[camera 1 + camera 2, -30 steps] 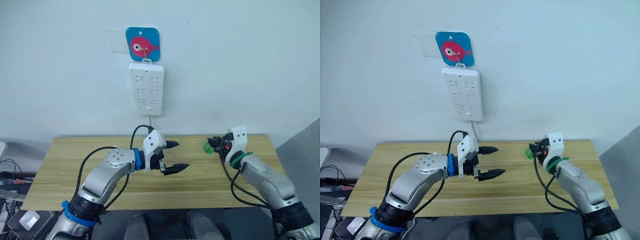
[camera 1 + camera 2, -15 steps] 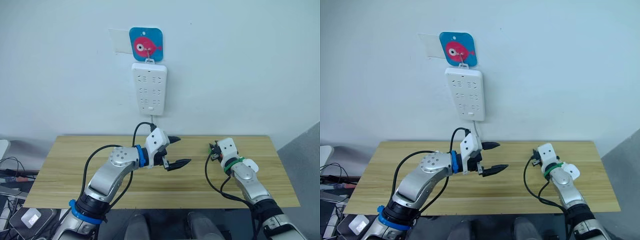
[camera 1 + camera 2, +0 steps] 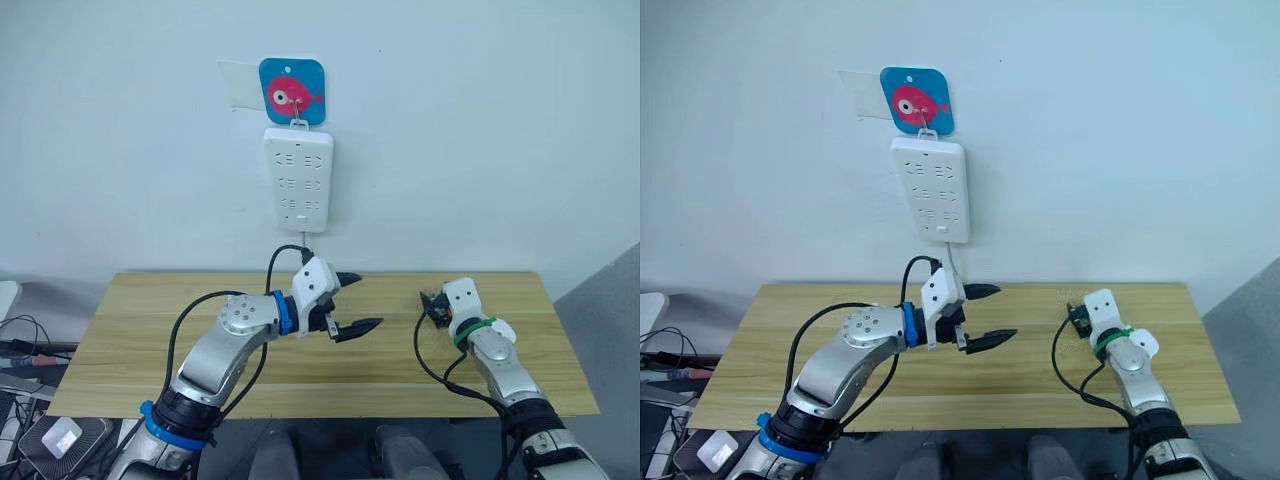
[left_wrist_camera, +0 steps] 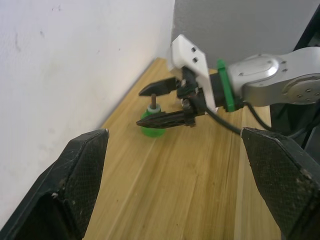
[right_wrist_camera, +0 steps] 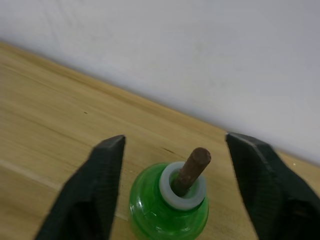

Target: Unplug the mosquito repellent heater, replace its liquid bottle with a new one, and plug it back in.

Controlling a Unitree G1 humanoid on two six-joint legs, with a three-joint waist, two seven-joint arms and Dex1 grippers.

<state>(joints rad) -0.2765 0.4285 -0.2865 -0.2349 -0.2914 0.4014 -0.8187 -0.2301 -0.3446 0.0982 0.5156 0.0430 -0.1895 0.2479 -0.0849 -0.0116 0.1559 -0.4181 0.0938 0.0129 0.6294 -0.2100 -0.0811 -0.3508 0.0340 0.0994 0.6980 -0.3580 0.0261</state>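
The wooden counter (image 3: 150,330) spans the lower half of the head views, its far edge against the white wall, with bare boards between the two arms. The left gripper (image 3: 352,301) hovers at centre, jaws apart and holding nothing. At lower right the right gripper (image 4: 159,103) has its jaws apart either side of a green liquid bottle (image 5: 170,205), which stands upright near the wall with a brown wick (image 5: 192,163) in its neck. A white power strip (image 3: 297,179) hangs at upper centre.

one green bottle (image 5: 169,204), two pincers (image 4: 161,102) (image 3: 350,302), one power strip (image 3: 297,179)
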